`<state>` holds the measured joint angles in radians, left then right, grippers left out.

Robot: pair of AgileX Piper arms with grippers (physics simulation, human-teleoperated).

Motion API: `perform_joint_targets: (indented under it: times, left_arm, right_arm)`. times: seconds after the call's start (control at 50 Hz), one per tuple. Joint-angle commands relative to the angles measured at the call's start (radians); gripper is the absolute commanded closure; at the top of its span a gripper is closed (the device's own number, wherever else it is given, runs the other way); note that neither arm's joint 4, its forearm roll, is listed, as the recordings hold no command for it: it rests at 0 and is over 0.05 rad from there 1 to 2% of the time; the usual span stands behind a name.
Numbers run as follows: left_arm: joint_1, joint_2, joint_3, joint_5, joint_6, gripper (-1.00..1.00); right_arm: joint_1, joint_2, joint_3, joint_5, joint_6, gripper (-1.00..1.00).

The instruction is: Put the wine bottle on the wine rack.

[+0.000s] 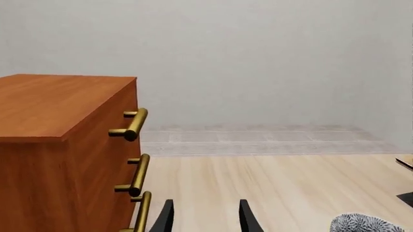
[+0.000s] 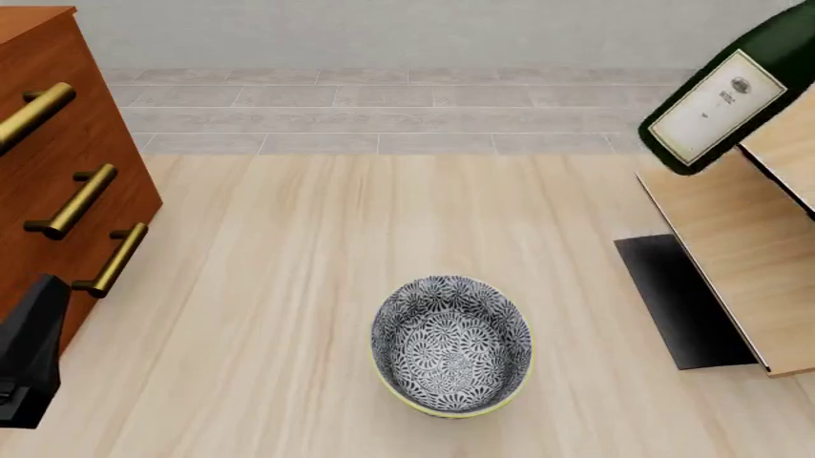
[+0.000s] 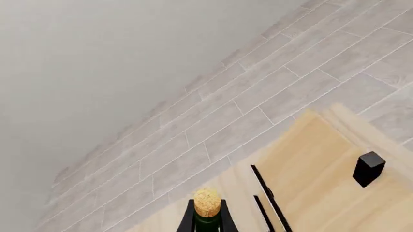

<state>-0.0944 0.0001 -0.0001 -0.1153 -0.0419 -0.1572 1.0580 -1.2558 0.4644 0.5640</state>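
Observation:
The wine bottle (image 2: pixel 720 100) is dark green with a white label. It hangs tilted at the top right of the front view, base down-left, over the upper panels of the pale-wood wine rack (image 2: pixel 745 239). Its neck runs out of that frame. In the right wrist view the tan cork (image 3: pixel 207 202) and neck sit between the black fingers (image 3: pixel 187 221) of my right gripper (image 3: pixel 207 223), which is shut on the neck. My left gripper (image 1: pixel 206 220) is open and empty, low beside the cabinet.
A reddish-brown drawer cabinet (image 2: pixel 52 172) with brass handles stands at the left, and my left arm (image 2: pixel 32 353) is beside it. A patterned grey-white bowl (image 2: pixel 449 345) sits at the table's front middle. The rack's black base plate (image 2: pixel 681 301) lies on the table at the right.

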Motion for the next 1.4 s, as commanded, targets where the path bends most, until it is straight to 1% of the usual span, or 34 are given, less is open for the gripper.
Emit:
perform_joint_targets:
  times: [0.02,0.08,0.1,0.14,0.16,0.26,0.3,0.34,0.4,0.5,0.6,0.64,0.78,0.84,1.04,1.4]
  left_arm:
    - [-0.004,0.000,0.000,0.005,0.001,-1.00]
    - [-0.005,0.000,0.000,0.008,-0.001,-1.00]
    - [-0.005,0.000,0.000,0.009,-0.002,-1.00]
    - [-0.004,0.000,0.000,0.009,-0.005,-1.00]
    - [-0.005,0.000,0.000,0.008,-0.006,-1.00]
    - [-0.007,0.000,0.000,0.008,-0.009,-1.00]
    - [-0.007,0.000,0.000,0.008,-0.009,-1.00]
    - [-0.007,0.000,0.000,0.009,-0.010,-1.00]
    - [-0.004,0.000,0.000,0.008,-0.012,-1.00]
    - [-0.005,0.000,0.000,0.011,-0.015,-1.00]
    - [-0.003,0.000,0.000,0.012,-0.016,-1.00]
    - [-0.001,0.000,0.000,0.013,-0.016,-1.00]
    - [0.000,0.000,0.000,0.014,-0.019,-1.00]
    - [0.001,0.000,0.000,0.013,-0.018,-1.00]
    - [0.007,0.000,0.000,0.017,-0.019,-1.00]
    - [0.008,0.000,0.000,0.017,-0.018,-1.00]
  right_arm:
    - [-0.143,-0.042,0.030,0.033,0.022,1.00]
    - [-0.183,-0.041,0.030,0.040,0.031,1.00]
    - [-0.197,-0.043,0.037,0.040,0.042,1.00]
    - [-0.210,-0.047,0.043,0.041,0.046,1.00]
    - [-0.225,-0.056,0.062,0.033,0.056,1.00]
    - [-0.251,-0.068,0.103,0.019,0.079,1.00]
    - [-0.263,-0.071,0.106,0.019,0.079,1.00]
    - [-0.281,-0.070,0.096,0.026,0.069,1.00]
    - [-0.287,-0.070,0.089,0.035,0.072,1.00]
    - [-0.322,-0.058,0.059,0.049,0.063,1.00]
    - [-0.328,-0.056,0.046,0.056,0.061,1.00]
    - [-0.340,-0.053,0.035,0.062,0.047,1.00]
    - [-0.378,-0.030,0.013,0.065,0.033,1.00]
    - [-0.380,-0.026,0.010,0.066,0.032,1.00]
    - [-0.435,0.005,-0.041,0.082,-0.003,1.00]
    - [-0.496,0.053,-0.030,0.048,-0.033,1.00]
